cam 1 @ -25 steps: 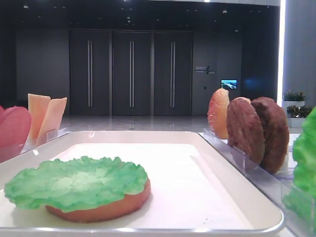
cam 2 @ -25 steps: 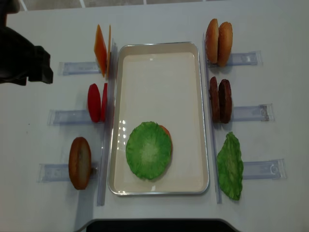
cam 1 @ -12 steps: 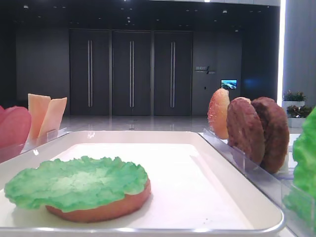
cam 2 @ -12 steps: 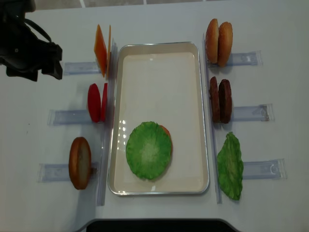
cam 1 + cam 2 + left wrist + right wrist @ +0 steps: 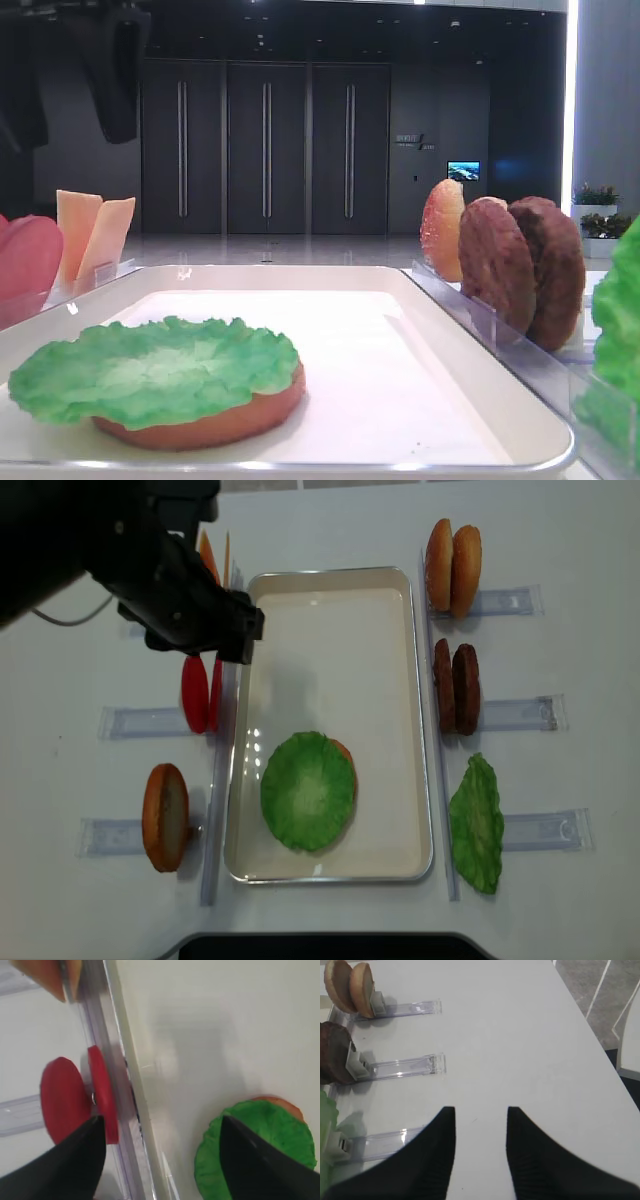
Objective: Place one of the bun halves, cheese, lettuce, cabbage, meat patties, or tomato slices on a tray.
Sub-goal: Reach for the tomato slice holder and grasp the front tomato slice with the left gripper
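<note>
One white tray (image 5: 330, 590) lies in the middle of the tabletop (image 5: 560, 540); on it sits one bun half (image 5: 215, 420) with one lettuce leaf (image 5: 307, 791) laid flat over it, toward the tray's near end; a second lettuce leaf (image 5: 476, 823) stands in a clear rack (image 5: 545, 830) to the right of the tray; two meat patties (image 5: 455, 688) stand on edge in the rack beyond it, and two bun halves (image 5: 453, 567) on edge in the farthest right rack; to the left of the tray, two cheese slices (image 5: 92, 236) stand in the far rack, two tomato slices (image 5: 201, 693) on edge in the middle rack, and one more bun half (image 5: 165, 817) in the near rack; that makes four bun halves counted in all.

The left jaws (image 5: 160, 1157) stand wide apart and hold nothing; in the left wrist view one finger (image 5: 75, 1160) lies just beside the tomato slices, the other (image 5: 260, 1160) over the tray near the lettuce, with the tray's left rim between them; from overhead the left arm (image 5: 150, 570) hangs above the tray's left edge, between the cheese and the tomato slices.

The right jaws (image 5: 481, 1125) are parted and empty, over bare tabletop to the right of the racks, well apart from the tray.
</note>
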`<state>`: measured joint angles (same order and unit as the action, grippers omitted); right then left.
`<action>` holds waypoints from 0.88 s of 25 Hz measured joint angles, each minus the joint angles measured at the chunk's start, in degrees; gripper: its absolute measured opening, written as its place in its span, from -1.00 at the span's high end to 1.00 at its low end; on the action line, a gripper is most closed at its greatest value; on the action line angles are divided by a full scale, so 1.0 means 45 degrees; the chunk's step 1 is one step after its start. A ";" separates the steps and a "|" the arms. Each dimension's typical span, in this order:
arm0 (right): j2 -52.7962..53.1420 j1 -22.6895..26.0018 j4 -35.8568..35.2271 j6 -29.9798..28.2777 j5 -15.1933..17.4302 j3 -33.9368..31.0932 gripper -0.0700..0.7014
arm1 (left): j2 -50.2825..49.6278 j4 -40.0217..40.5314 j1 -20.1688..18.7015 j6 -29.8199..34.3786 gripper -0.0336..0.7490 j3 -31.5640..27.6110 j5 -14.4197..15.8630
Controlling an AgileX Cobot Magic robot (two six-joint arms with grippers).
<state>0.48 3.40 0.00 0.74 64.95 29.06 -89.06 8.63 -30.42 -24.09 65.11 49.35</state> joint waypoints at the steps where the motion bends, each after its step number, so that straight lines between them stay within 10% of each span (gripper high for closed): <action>1: 0.0000 0.0000 0.0000 0.0000 0.0000 0.0000 0.19 | -0.0136 0.0120 -0.0181 -0.0171 -0.47 0.0000 -0.0033; 22: 0.0000 0.0000 0.0000 0.0000 0.0000 0.0000 0.19 | -0.1939 0.1701 -0.0340 -0.1489 -0.46 0.0000 0.0529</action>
<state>0.48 3.40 0.00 0.74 64.95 29.06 -97.79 16.28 -31.95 -30.79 65.11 51.73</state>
